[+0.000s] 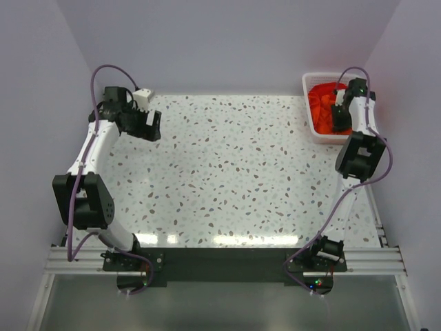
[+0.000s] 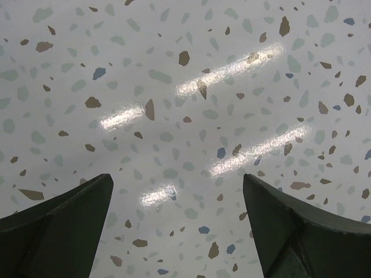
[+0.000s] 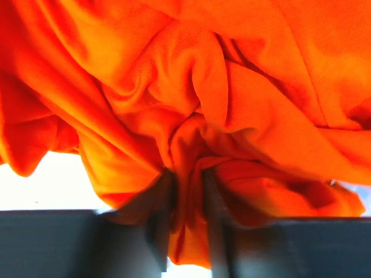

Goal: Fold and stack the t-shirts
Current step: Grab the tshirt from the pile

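Observation:
Bright orange-red t-shirts (image 1: 322, 98) lie crumpled in a white basket (image 1: 308, 88) at the table's far right corner. My right gripper (image 1: 340, 120) reaches down into that basket. In the right wrist view the orange-red t-shirt (image 3: 191, 87) fills the frame, and a bunched fold of it sits pinched between the two blurred dark fingers (image 3: 157, 215) of the right gripper (image 3: 188, 214). My left gripper (image 1: 153, 128) hangs over the far left of the table. In the left wrist view the left gripper (image 2: 177, 197) is wide open over bare speckled tabletop, holding nothing.
The speckled white table (image 1: 227, 172) spreads between the two arms. Grey walls close in at the back and both sides. The basket stands tight against the right wall, with the right arm's elbow (image 1: 360, 155) just in front of it.

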Robot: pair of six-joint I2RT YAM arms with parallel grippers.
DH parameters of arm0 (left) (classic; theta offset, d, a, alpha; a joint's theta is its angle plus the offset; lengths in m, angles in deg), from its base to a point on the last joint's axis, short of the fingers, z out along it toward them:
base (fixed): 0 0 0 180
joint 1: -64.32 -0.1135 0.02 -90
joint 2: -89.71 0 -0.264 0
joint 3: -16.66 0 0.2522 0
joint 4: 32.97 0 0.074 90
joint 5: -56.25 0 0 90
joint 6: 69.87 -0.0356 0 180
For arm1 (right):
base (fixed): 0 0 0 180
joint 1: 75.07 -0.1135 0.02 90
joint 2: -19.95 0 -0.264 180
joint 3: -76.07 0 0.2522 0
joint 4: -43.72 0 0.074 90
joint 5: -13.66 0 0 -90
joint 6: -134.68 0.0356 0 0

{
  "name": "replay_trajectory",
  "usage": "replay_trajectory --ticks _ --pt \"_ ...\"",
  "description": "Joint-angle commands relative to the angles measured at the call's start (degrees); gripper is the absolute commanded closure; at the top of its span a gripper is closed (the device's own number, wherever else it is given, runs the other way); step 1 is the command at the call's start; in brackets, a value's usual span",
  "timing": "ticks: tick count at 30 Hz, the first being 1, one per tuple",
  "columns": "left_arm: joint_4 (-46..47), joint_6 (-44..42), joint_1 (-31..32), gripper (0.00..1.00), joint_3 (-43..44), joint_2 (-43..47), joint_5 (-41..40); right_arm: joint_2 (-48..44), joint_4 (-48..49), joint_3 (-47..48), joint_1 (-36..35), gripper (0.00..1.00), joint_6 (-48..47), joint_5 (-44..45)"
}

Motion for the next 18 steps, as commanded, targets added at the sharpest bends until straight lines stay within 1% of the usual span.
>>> replay_trajectory --ticks 1,2,3,7,8,11,12,17,18 --pt "0.6 0.3 -0.2 0.0 2.5 0.0 1.1 -4.4 -2.9 1.4 0.5 0.81 0.4 -1.7" --pt "0.7 0.4 -0.1 0.0 2.5 0.1 1.3 -5.7 -2.6 1.1 0.6 0.89 0.5 -2.3" --pt "0.7 0.6 -0.2 0.0 2.5 0.2 1.5 -7.2 -1.9 1.2 0.6 1.0 0.6 -3.8" --pt "1.3 0.9 -0.2 0.0 2.8 0.9 1.6 -15.5 1.2 0.4 0.8 1.0 3.3 -8.8" --pt "1.3 0.9 -0.2 0.0 2.9 1.1 1.7 -19.6 2.2 -0.7 0.8 1.0 4.2 -10.2" --pt "1.6 1.2 -0.2 0.0 3.0 1.9 2.1 -25.0 6.6 -3.2 0.8 1.0 6.3 -13.4" --pt "1.8 1.2 -0.2 0.0 3.0 2.1 2.1 -28.2 8.7 -3.6 0.8 1.0 6.7 -14.0" --pt "2.1 2.6 -1.6 0.0 3.5 2.5 3.9 -34.2 15.1 -4.0 0.8 1.0 11.0 -19.4" --pt "2.1 3.5 -2.0 0.0 3.8 2.5 5.3 -35.7 17.8 -4.0 0.8 1.0 12.1 -20.4"
